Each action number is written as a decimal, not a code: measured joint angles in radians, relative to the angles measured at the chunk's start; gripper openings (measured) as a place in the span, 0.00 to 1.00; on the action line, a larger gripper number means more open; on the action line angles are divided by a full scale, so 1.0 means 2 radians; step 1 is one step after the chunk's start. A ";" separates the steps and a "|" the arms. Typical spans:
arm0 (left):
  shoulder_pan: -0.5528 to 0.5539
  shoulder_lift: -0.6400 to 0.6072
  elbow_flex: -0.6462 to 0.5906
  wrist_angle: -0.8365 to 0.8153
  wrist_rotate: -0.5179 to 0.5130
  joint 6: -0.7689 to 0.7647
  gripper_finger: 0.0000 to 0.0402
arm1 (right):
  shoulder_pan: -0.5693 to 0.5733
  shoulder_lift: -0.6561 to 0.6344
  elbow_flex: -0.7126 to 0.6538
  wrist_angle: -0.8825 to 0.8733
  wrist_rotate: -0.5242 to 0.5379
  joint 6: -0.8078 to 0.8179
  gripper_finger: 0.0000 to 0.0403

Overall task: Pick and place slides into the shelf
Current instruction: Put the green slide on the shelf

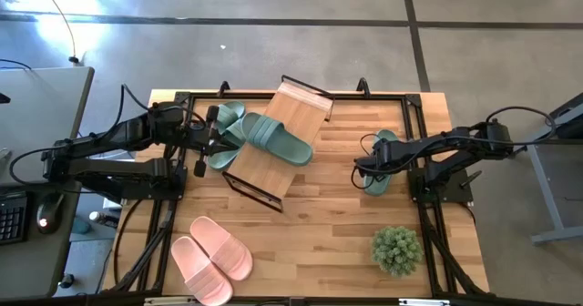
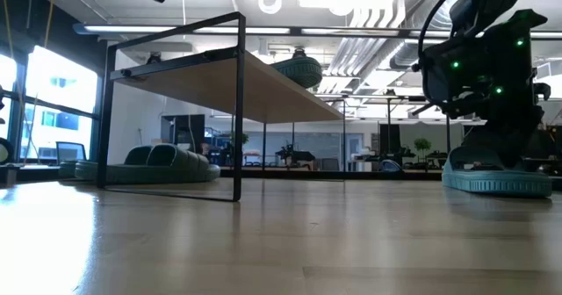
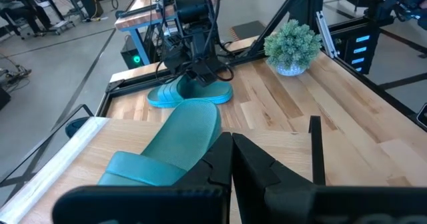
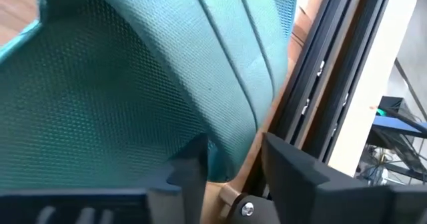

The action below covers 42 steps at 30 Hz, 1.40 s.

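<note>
My right gripper (image 1: 369, 168) is down on the green slide (image 1: 381, 163) at the right side of the table, and in its wrist view the two dark fingers (image 4: 190, 167) straddle the slide's edge with green rubber between them. I cannot tell whether they have pinched it yet or stand slack around it. In the low view that slide (image 2: 496, 179) lies flat on the table (image 1: 319, 224), so I judge it not yet lifted.

My left gripper (image 1: 202, 142) is clenched on nothing, sitting at the left end of the shelf (image 1: 278, 142), beside a green slide on the shelf top (image 1: 276, 137).

That one slide lies on the plank, and another green slide (image 1: 225, 135) lies at the shelf's left end; in the low view a green pair (image 2: 149, 165) shows on the table beyond the frame. So I'd call one placed, perhaps more. The right-hand green slide and the pink pair (image 1: 211, 259) at the table's near left, well apart from the shelf, are left. A small potted plant (image 1: 396, 249) stands near the right corner.
</note>
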 joint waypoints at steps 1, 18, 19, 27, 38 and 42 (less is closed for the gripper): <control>0.000 0.000 0.000 0.000 0.000 0.000 0.00 | 0.000 0.000 0.000 0.002 0.000 0.000 0.26; 0.000 0.000 0.000 0.000 -0.023 0.000 0.00 | 0.029 -0.002 0.101 -0.115 0.043 0.003 0.01; 0.000 0.000 0.000 0.000 -0.023 0.000 0.00 | 0.033 -0.002 0.123 -0.138 0.049 0.002 0.01; 0.000 0.000 0.000 0.000 -0.023 0.000 0.00 | 0.065 -0.016 0.319 -0.197 0.099 -0.061 0.00; 0.000 0.000 0.000 0.000 -0.023 0.000 0.00 | 0.049 -0.022 0.555 -0.130 0.214 -0.372 0.00; 0.000 0.000 0.000 0.001 -0.023 0.000 0.00 | 0.012 -0.022 0.598 0.003 0.152 -0.584 0.00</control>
